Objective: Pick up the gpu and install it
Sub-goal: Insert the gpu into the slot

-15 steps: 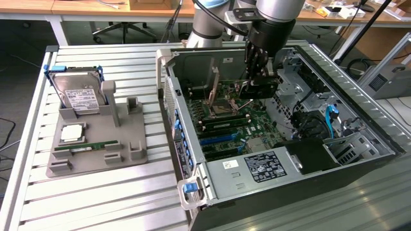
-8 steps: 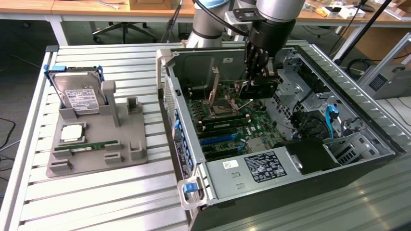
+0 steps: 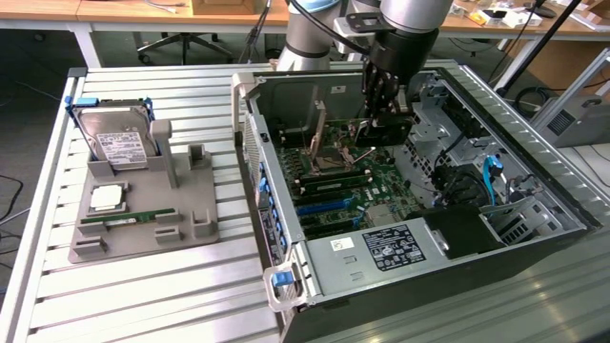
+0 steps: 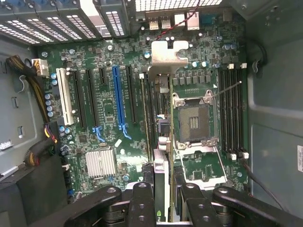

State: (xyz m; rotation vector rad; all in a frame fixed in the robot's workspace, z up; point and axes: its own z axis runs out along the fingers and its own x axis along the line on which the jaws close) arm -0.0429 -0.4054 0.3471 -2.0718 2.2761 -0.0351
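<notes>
While clamped on the gpu (image 4: 160,142), gripper (image 4: 162,198) above the motherboard (image 4: 109,118)

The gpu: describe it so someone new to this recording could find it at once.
Start at the open computer case on the slatted table. Inside, above the green motherboard, the gripper reaches down from the arm. The gpu is the thin card held edge-on between its fingers, with a silvery bracket, unlike the flat hard drive and RAM stick outside.
</notes>
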